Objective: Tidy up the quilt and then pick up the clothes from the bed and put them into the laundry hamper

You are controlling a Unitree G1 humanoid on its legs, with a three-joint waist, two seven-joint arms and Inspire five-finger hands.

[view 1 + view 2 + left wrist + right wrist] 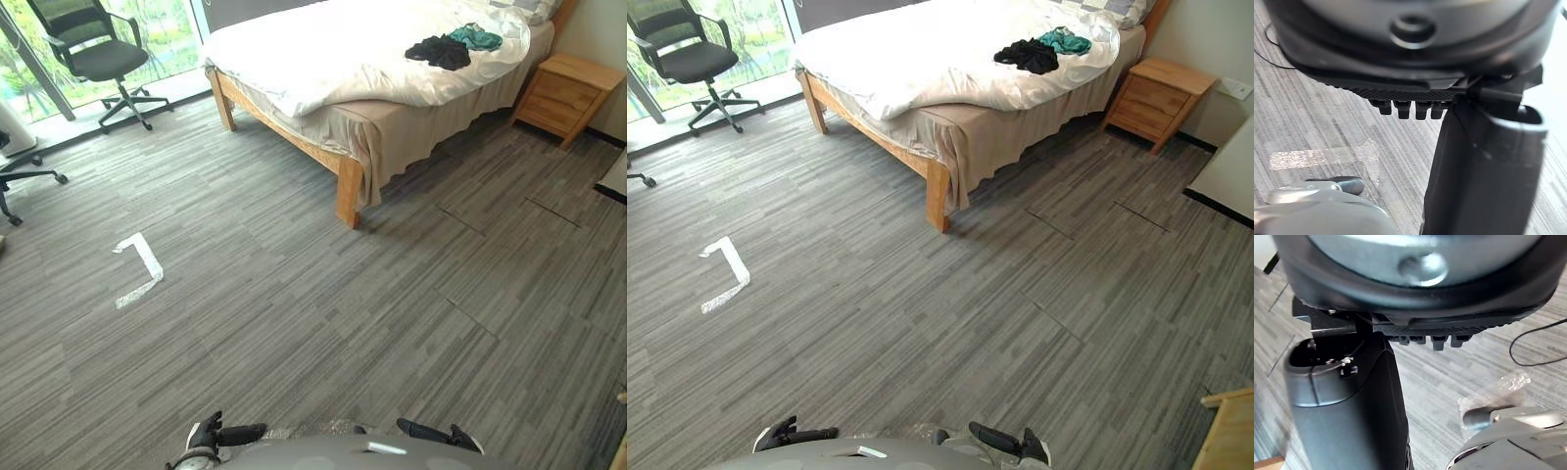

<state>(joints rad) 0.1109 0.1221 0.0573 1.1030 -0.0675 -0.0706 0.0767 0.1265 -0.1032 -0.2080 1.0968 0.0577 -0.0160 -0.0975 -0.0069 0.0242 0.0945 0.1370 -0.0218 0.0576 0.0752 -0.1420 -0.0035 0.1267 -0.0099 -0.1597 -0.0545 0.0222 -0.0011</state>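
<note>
Find the clothes first: a black garment (439, 51) and a teal garment (476, 37) lie touching each other on the white quilt (333, 49). They are near the head end of the bed (349, 186), on the side towards the nightstand (568, 90). The quilt is rumpled and hangs over the bed's near edge.

Check each robot hand. The left robot hand (217, 432) and the right robot hand (436, 432) hang low, well apart from the bed. Their fingers (1405, 110) are relaxed and hold nothing.

Note the room for moving. Grey floor (294, 323) lies between the hands and the bed's wooden corner leg. A white tape mark (140, 266) lies on the floor to the left. An office chair (98, 57) stands by the window.
</note>
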